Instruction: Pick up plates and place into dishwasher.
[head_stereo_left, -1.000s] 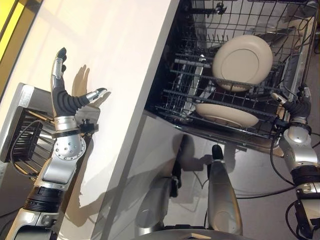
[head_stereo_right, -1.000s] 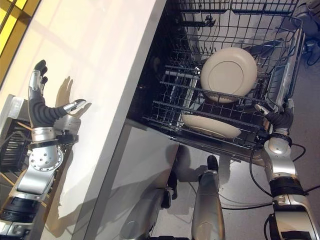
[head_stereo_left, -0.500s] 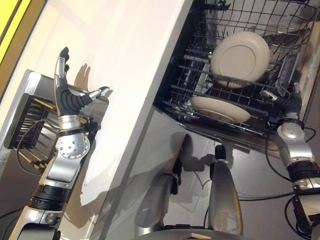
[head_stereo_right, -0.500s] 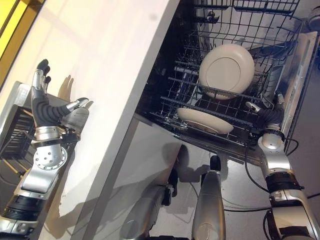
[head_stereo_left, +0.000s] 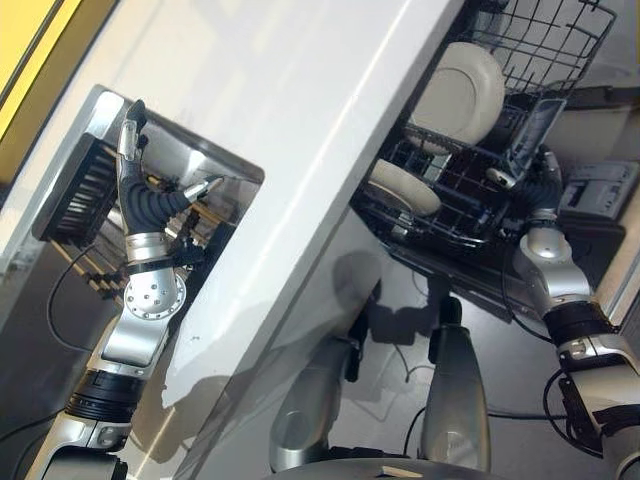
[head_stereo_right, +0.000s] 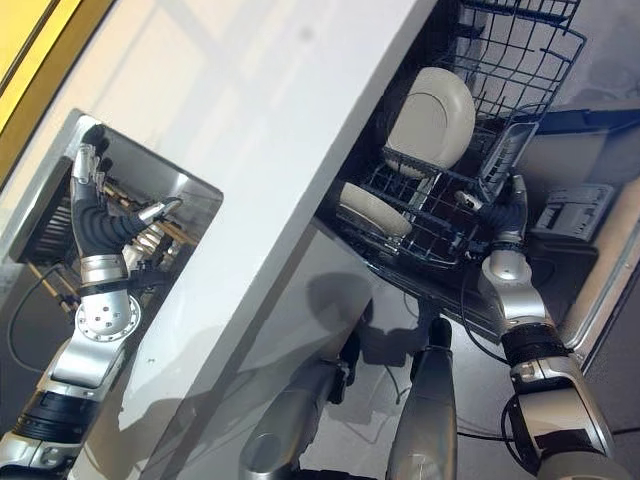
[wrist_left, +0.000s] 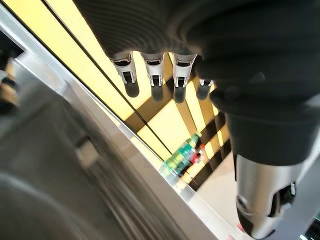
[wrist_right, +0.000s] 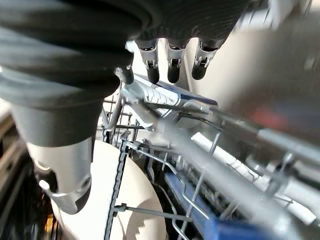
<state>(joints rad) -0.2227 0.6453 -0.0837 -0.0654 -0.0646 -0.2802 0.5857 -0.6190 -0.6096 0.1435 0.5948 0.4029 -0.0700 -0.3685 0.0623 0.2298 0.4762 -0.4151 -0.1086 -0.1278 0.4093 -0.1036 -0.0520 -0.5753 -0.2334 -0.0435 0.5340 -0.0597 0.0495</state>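
Two plates (head_stereo_left: 458, 95) (head_stereo_left: 397, 186) sit in the rack (head_stereo_left: 470, 190), just beyond the fingertips of the right hand (head_stereo_left: 535, 190), whose fingers are extended and empty. The left hand (head_stereo_left: 140, 195) is raised with fingers spread, holding nothing. Risk: the right fingers may snag the rack wires close ahead and jolt the seated plates.

White countertop (head_stereo_left: 300, 110), steel sink (head_stereo_left: 215, 160) (wooden rack inside), green bottle (wrist_left: 182, 152)

The left robot hand (head_stereo_left: 142, 195) now hangs over the sink (head_stereo_left: 215, 160) (fingers straight).
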